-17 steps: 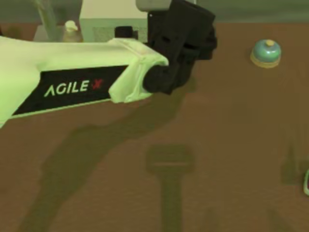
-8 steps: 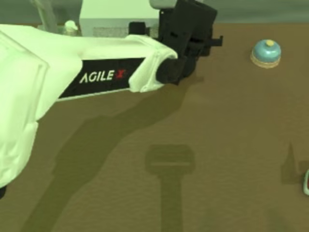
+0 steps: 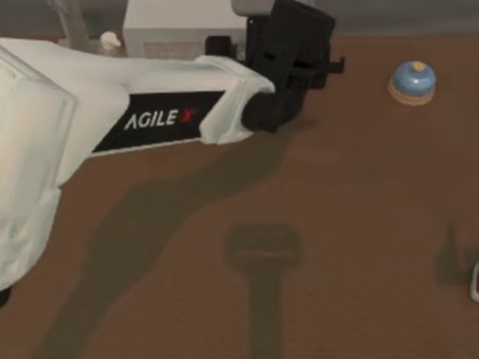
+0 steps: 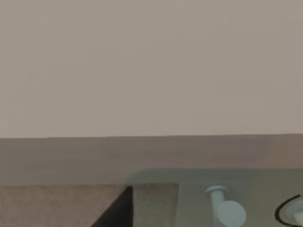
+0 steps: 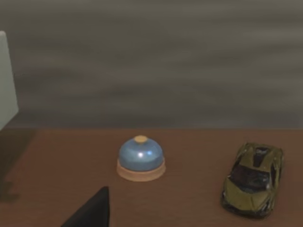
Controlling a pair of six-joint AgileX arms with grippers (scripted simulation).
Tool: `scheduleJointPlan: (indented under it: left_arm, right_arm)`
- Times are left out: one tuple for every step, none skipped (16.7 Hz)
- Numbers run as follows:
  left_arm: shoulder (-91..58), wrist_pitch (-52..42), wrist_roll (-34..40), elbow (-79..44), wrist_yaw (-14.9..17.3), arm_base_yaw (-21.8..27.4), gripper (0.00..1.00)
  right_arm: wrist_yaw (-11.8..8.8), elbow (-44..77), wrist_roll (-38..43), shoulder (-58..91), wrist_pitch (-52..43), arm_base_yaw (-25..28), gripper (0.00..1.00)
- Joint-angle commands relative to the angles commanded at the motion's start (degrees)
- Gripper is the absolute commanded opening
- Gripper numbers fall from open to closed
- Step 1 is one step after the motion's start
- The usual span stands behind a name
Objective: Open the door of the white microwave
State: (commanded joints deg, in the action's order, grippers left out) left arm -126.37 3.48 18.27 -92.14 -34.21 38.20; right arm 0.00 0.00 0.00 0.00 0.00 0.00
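The white microwave (image 3: 179, 21) stands at the table's far edge, left of centre in the top view. My left arm reaches across to it, and my left gripper (image 3: 292, 46) sits black against its front right end. In the left wrist view the door's speckled grey mesh window (image 4: 57, 205) fills the corner beside the white control panel with a round silver knob (image 4: 228, 213); a second knob (image 4: 294, 215) is cut off at the edge. A dark part of the gripper (image 4: 117, 213) overlaps the mesh. I cannot tell whether the door is ajar.
A blue call bell (image 3: 412, 81) on a tan base stands at the far right, also the bell (image 5: 141, 160) in the right wrist view next to an olive toy car (image 5: 253, 178). A small bottle (image 3: 111, 41) stands left of the microwave. My right gripper (image 3: 474, 282) is parked at the right edge.
My left arm has pushed farther toward the microwave and to the right over the last second. It has barely moved in the last half second. The bell has stayed put.
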Motion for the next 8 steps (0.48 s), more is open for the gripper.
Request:
scheduleJointPlan:
  left_arm:
    - [0.0, 0.0, 0.0, 0.0, 0.0, 0.0, 0.55]
    - [0.0, 0.0, 0.0, 0.0, 0.0, 0.0, 0.47]
    - [0.0, 0.0, 0.0, 0.0, 0.0, 0.0, 0.4]
    - [0.0, 0.0, 0.0, 0.0, 0.0, 0.0, 0.32]
    - [0.0, 0.0, 0.0, 0.0, 0.0, 0.0, 0.25]
    - [0.0, 0.0, 0.0, 0.0, 0.0, 0.0, 0.17]
    - [0.0, 0.0, 0.0, 0.0, 0.0, 0.0, 0.1]
    - [0.0, 0.0, 0.0, 0.0, 0.0, 0.0, 0.02]
  right_arm:
    - [0.0, 0.0, 0.0, 0.0, 0.0, 0.0, 1.0]
    - [0.0, 0.0, 0.0, 0.0, 0.0, 0.0, 1.0]
    - [0.0, 0.0, 0.0, 0.0, 0.0, 0.0, 1.0]
    - [0.0, 0.0, 0.0, 0.0, 0.0, 0.0, 1.0]
    - [0.0, 0.0, 0.0, 0.0, 0.0, 0.0, 1.0]
    - [0.0, 0.0, 0.0, 0.0, 0.0, 0.0, 1.0]
    - [0.0, 0.0, 0.0, 0.0, 0.0, 0.0, 1.0]
    - [0.0, 0.0, 0.0, 0.0, 0.0, 0.0, 1.0]
